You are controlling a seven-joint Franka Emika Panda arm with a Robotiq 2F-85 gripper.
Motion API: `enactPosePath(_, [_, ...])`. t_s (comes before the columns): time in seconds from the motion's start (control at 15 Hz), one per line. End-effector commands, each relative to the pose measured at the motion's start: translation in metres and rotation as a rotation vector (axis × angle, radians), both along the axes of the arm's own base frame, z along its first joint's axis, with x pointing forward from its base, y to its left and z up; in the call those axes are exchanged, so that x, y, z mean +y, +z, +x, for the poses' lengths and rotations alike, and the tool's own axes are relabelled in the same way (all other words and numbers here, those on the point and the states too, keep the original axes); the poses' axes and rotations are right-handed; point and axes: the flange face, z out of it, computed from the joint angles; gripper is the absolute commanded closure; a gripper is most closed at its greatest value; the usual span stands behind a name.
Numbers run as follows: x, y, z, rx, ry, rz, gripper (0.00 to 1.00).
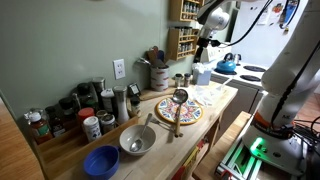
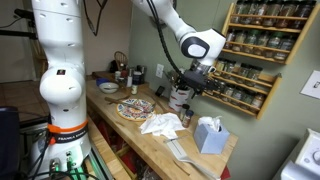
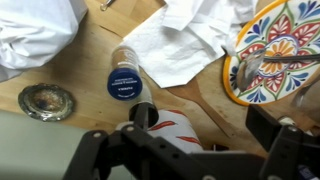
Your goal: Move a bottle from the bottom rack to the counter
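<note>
Bottle with a blue lid [image 3: 124, 80] sits on the pale wooden surface [image 3: 92, 58]. In the wrist view it shows from above, clear of the jaws. To its left lies a small round shiny object [image 3: 45, 100], a little apart from it. Just to its right is a crumpled white cloth [image 3: 180, 45], whose edge comes close beside the bottle. Further right is a brightly painted plate [image 3: 275, 55] with a ladle [image 3: 262, 60] resting across it.

In an exterior view the robot's white base [image 2: 55, 153] stands at the far left. The plate and the cloth lie on the surface to its right. Next comes the gripper [image 2: 188, 84], hanging well above the surface, over a white container [image 2: 180, 98]. Its jaws are spread wide and grip nothing. In the wrist view a white and red container shows between them, lower down.

A blue tissue box [image 2: 208, 135] stands near the right end of the surface. On the wall at the right hangs the wooden spice rack, and the bottom rack [image 2: 240, 97] holds a row of small dark jars, just right of the gripper.
</note>
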Motion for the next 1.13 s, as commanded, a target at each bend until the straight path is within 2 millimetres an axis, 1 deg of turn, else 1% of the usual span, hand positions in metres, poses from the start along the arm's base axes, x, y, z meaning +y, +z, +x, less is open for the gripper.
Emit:
enactPosePath(0.0, [0.012,0.036,-0.027,0.069,-0.047,0.061,0.0])
enactPosePath(0.2, [0.028,0.077,-0.044,0.073,-0.091,0.094,0.0])
enactPosePath(0.4, [0.049,0.12,-0.051,0.011,-0.098,0.058,0.0])
enactPosePath(0.47, [0.058,0.136,-0.054,-0.024,-0.075,0.021,0.0])
enactPosePath(0.67, [0.08,0.171,-0.063,-0.096,-0.056,-0.095,0.0])
enactPosePath(0.73, [0.086,0.179,-0.068,-0.099,-0.013,-0.131,0.0])
enactPosePath(0.8, [0.075,0.169,-0.056,-0.081,-0.033,-0.068,0.0])
enactPosePath(0.87, [0.081,0.176,-0.058,-0.094,-0.025,-0.076,0.0])
enactPosePath(0.93, [0.082,0.178,-0.059,-0.099,-0.024,-0.074,0.0])
enactPosePath(1.07, [0.077,0.174,-0.058,-0.091,-0.03,-0.068,0.0])
